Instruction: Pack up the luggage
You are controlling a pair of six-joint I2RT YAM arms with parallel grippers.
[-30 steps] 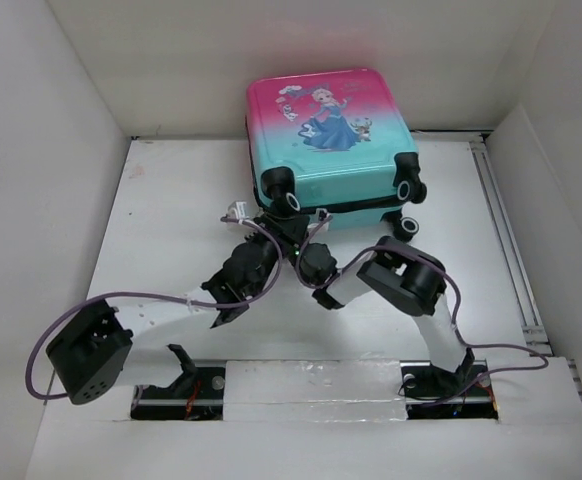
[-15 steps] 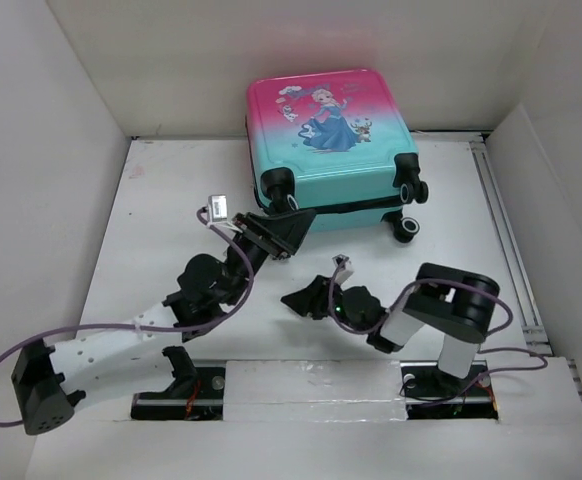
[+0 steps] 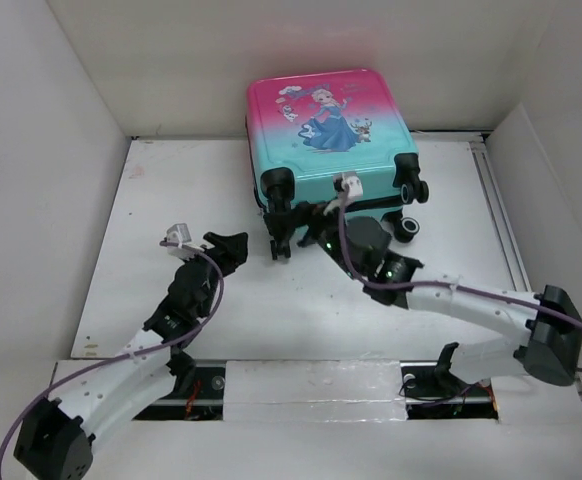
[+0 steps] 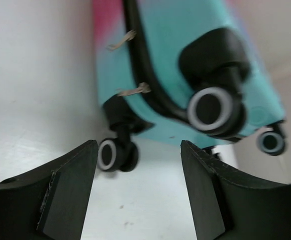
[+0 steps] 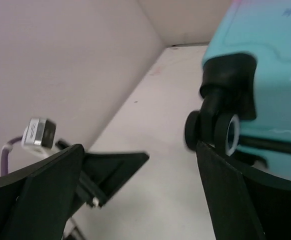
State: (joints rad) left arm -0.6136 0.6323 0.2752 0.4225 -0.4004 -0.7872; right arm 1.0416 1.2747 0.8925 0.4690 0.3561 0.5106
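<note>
Top external view has the luggage (image 3: 326, 125) lying shut at the upper middle, and I hold my left gripper (image 3: 231, 249) partly open and right gripper (image 3: 289, 228) wide open, both empty, near its lower left wheel (image 3: 277, 181), ready, I think, to unzip it.

Top camera looks steeply down from the near edge over the whole table (image 3: 171, 290). Both wrist cameras sit low and close, sharing the wheeled end of the suitcase (image 3: 323, 125).
</note>
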